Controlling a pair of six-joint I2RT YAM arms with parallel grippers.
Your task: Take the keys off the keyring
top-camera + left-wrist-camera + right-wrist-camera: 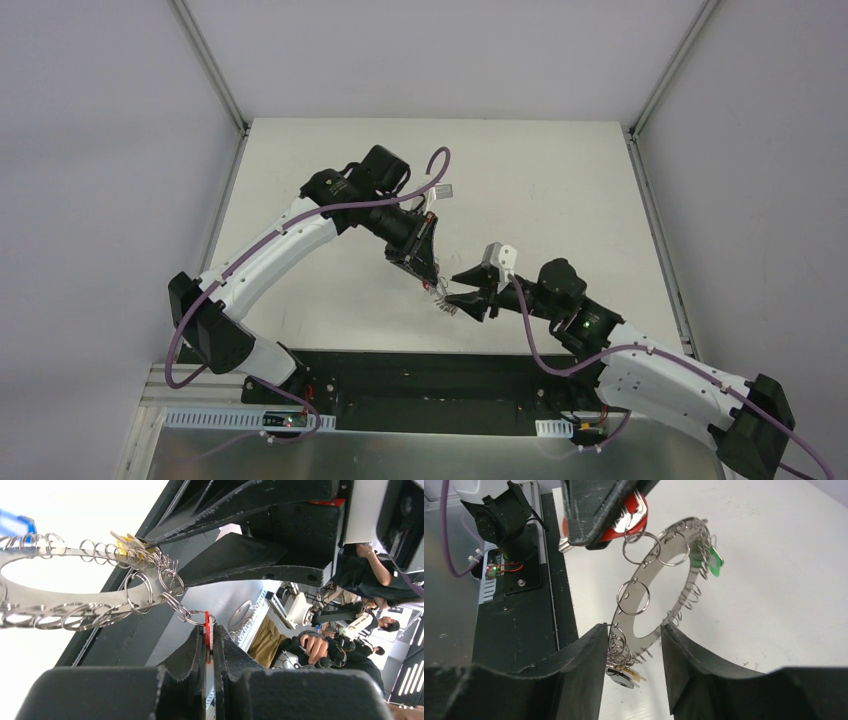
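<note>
The keyring [644,629], a flat silvery ring wound with coiled wire, hangs in the air between both grippers [443,301]. My right gripper [631,652] is part open around its near band, one finger on each side. Small split rings [634,597] chain it to a red-tagged key [624,522]. My left gripper [209,630] is shut on that red key [207,635] and pulls its chain taut from the keyring [30,597]. A green tag [713,562], a black tag [620,679] and a yellow tag [636,676] hang on the ring. A blue tag [15,525] shows at the far side.
The white table [550,200] lies below the grippers. A small grey object [447,190] lies on it behind the left arm. The black base plate [420,365] runs along the near edge. Grey walls close in both sides.
</note>
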